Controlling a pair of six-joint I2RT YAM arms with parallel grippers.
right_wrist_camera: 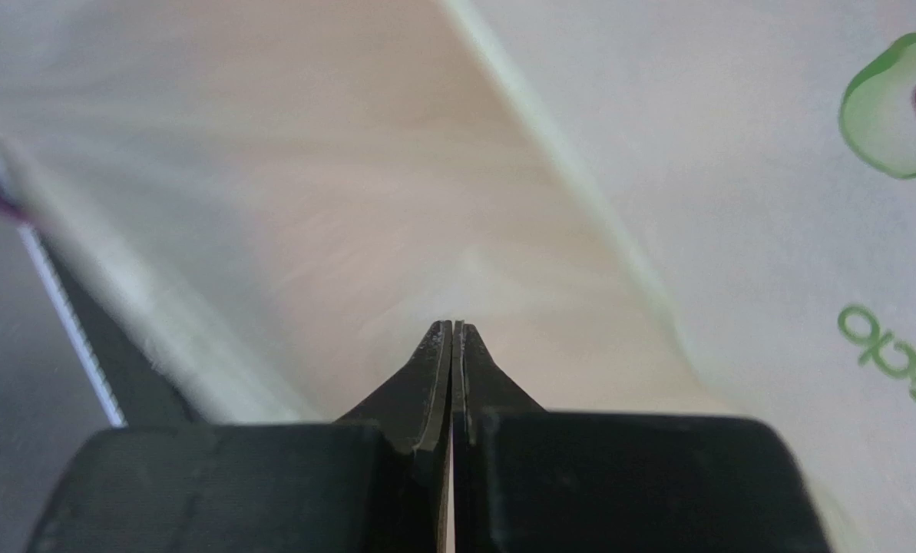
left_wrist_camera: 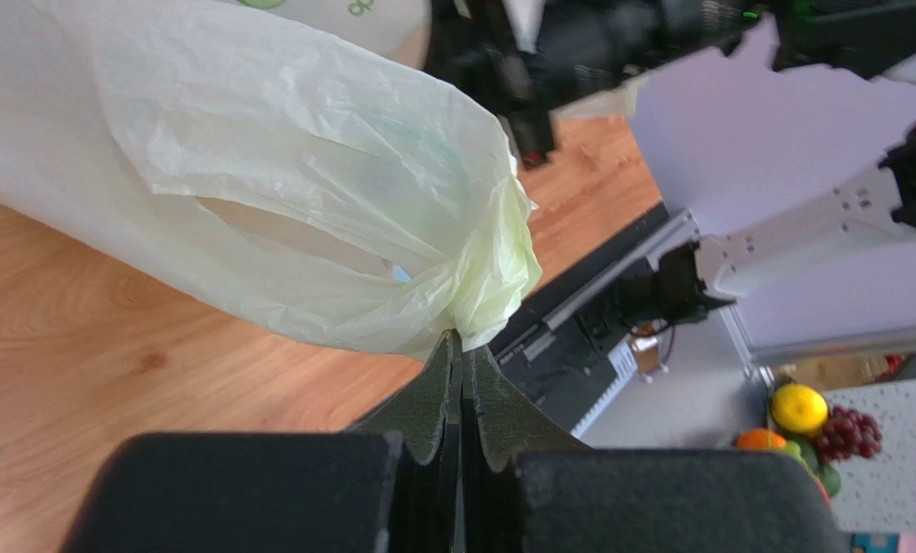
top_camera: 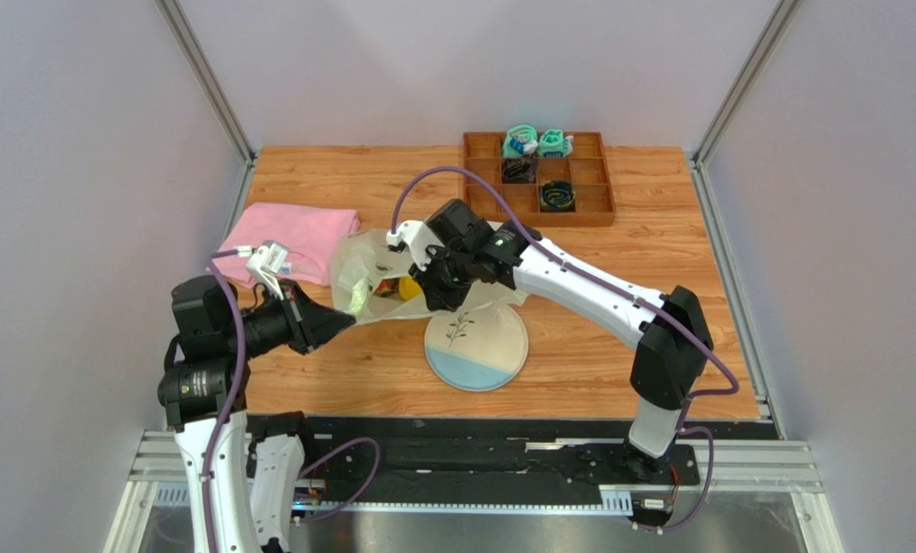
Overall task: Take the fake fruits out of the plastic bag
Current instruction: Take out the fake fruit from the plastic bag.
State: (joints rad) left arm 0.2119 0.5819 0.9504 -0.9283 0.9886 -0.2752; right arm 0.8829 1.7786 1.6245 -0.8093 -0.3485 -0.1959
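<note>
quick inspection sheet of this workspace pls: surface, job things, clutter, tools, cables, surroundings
surface: wooden table, bare wood showing around the things on it
job's things: plastic bag lies crumpled beside the pink cloth; one yellow fruit shows at its mouth, a red-orange fruit shows beside it
clutter: pink cloth, plate, brown tray holding teal items and black items
tools: left tool shut on a bunched edge of the bag; right tool shut at the bag's mouth, nothing seen between its tips
cables: purple cable loops above the right arm; another runs along the left arm
surroundings: pale walls, metal frame posts
</note>
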